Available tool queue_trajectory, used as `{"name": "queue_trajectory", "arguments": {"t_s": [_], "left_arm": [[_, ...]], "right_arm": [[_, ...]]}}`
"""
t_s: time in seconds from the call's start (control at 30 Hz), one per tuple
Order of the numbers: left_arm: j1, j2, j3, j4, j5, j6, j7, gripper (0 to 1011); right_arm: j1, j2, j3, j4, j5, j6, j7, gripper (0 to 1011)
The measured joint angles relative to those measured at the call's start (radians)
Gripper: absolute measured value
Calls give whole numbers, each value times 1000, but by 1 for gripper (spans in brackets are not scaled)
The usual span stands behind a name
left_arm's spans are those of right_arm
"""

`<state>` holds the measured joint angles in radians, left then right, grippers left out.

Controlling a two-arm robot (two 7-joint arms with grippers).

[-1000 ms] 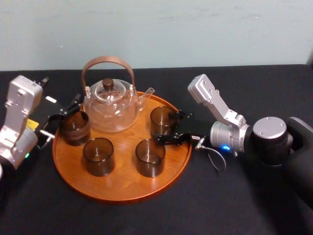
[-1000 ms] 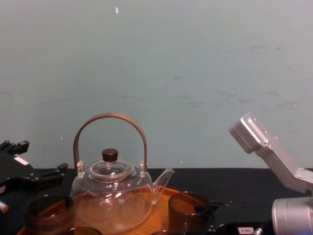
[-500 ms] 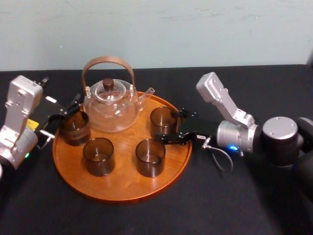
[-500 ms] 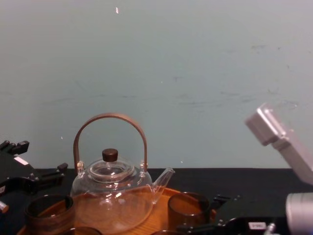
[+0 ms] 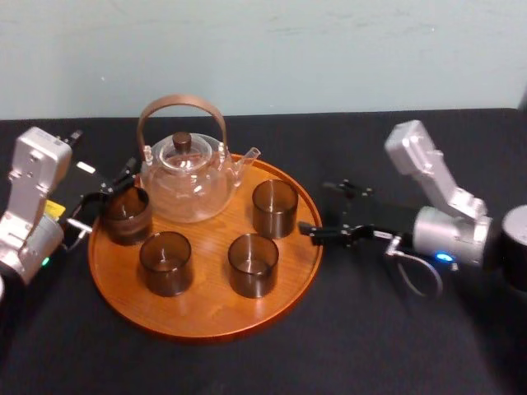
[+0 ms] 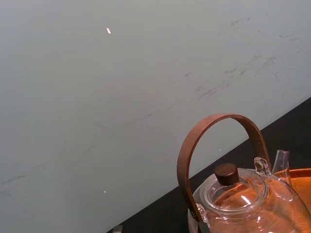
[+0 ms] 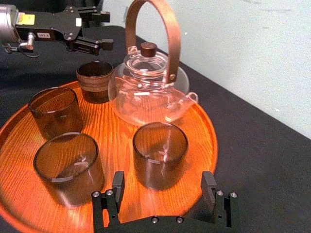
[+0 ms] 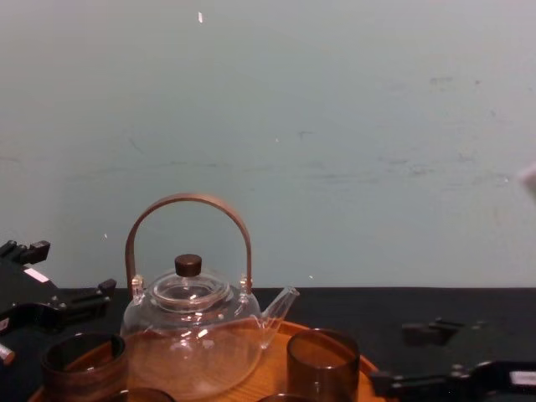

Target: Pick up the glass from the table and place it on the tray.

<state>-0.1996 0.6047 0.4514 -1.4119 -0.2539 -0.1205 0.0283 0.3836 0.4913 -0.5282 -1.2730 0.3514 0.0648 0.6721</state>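
Now tray [image 5: 206, 311] holding teapot [image 5: 185, 183], four glasses [image 5: 274, 207], right hand [image 5: 315, 208] splayed beside rim

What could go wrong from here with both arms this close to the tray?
1. The left end effector sits open right beside the back-left glass. A sideways move might tip it or push it into the teapot.
2. The right end effector hangs open just off the tray. A low swing could catch the rim and shake all four glasses.
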Motion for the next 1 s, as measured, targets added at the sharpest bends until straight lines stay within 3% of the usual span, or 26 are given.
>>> {"name": "queue_trajectory", "arguments": {"t_s": [0.27,0.47,0.7,0.9,1.0], "left_arm": [[0,0,0,0,0,0,0,1001],[0,0,0,0,0,0,0,1001],[0,0,0,0,0,0,0,1001],[0,0,0,0,0,0,0,1001],[0,0,0,0,0,0,0,1001]], "right_arm": [[-95,104,59,-120,59,-17,-7,1002],[-150,142,101,-170,80,-40,-49,1003],[-223,127,170,-219,77,-93,-175,1003],[-277,70,223,-229,35,-141,-310,1002],[-285,53,234,-223,28,-147,-337,1003]]}}
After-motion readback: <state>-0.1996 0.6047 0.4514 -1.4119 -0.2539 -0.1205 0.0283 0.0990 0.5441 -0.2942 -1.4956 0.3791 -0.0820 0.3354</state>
